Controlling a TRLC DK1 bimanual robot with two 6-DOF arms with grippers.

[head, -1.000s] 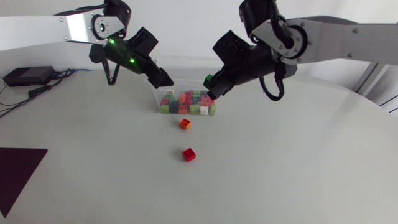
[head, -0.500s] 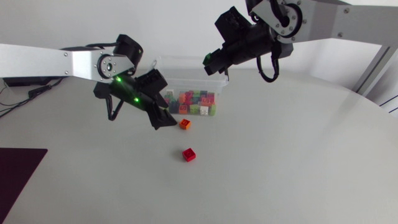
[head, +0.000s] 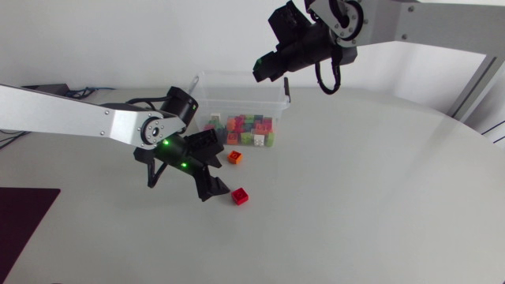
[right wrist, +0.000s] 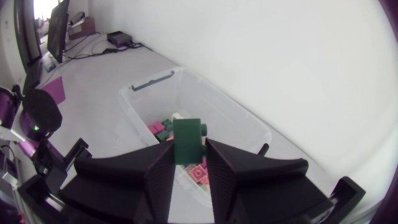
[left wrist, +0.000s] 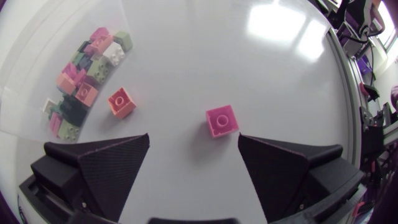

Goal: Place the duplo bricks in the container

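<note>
Red brick (left wrist: pixel 222 120) upside down, green brick (right wrist: pixel 188 138) in right gripper (right wrist: pixel 188 149)

Silver-grey links (head: pixel 63 118) carry black joints (head: pixel 180 102), looped cables (head: pixel 325 79), green lights (head: pixel 166 143) and matte black wedge-fingered end effectors (head: pixel 215 192) (head: pixel 264 69)

White table (head: pixel 371 189) bears a clear container (head: pixel 237 76) of bricks, an orange brick (head: pixel 234 156) beside it and ahead of the left gripper (left wrist: pixel 194 138), a red brick (head: pixel 240 196) just ahead between its fingers, and a dark mat (head: pixel 24 209).

Left gripper (head: pixel 215 192) beside red brick (head: pixel 240 196) — seemingly apart.
</note>
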